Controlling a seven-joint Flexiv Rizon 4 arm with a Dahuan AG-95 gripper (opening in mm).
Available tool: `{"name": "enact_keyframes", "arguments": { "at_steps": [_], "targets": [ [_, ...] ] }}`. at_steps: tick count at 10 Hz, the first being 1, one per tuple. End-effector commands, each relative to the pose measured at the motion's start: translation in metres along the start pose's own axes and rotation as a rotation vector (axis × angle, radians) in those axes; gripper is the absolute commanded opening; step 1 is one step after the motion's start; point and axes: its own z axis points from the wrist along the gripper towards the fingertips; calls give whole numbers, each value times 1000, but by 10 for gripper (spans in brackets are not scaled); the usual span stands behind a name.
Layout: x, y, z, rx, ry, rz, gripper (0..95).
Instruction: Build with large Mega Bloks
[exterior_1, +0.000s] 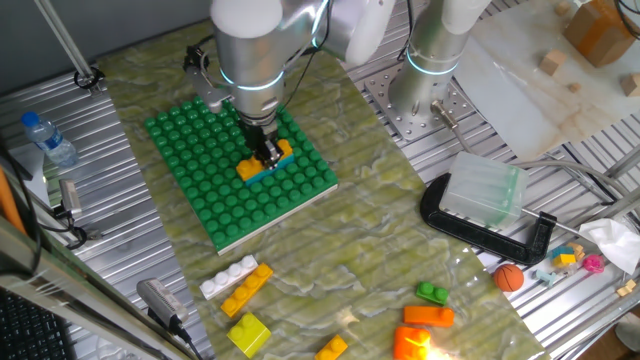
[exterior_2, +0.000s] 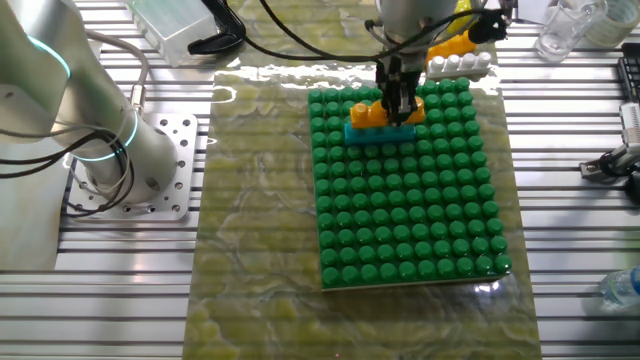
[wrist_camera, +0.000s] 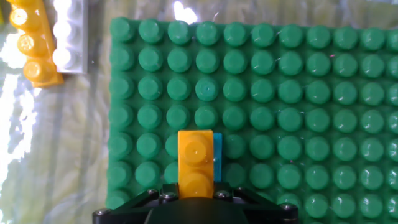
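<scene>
Now the gripper (exterior_1: 268, 150) holds a yellow-orange brick (exterior_2: 384, 112) just above the cyan bar (exterior_2: 380, 131).
Fingers clamp that brick near the green baseplate's (exterior_2: 420, 210) edge; next, line it up over the cyan bar.

surface: ribbed metal table (exterior_1: 150, 240) | cover: green-yellow marbled mat (exterior_1: 370, 250), glossy, catching glare | clutter: black clamp (exterior_1: 480, 225), water bottle (exterior_1: 48, 138), small orange ball (exterior_1: 509, 277) | light: bright overhead reflections
</scene>
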Motion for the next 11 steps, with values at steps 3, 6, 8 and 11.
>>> {"name": "enact_keyframes", "arguments": {
  "at_steps": [3, 6, 8, 11],
  "targets": [
    [4, 1, -29, 2, 6, 3, 0],
    [6, 0, -28, 4, 8, 22, 0],
    [6, 0, -28, 4, 8, 13, 0],
    [5, 1, -28, 11, 31, 25, 0]
  ]
}}
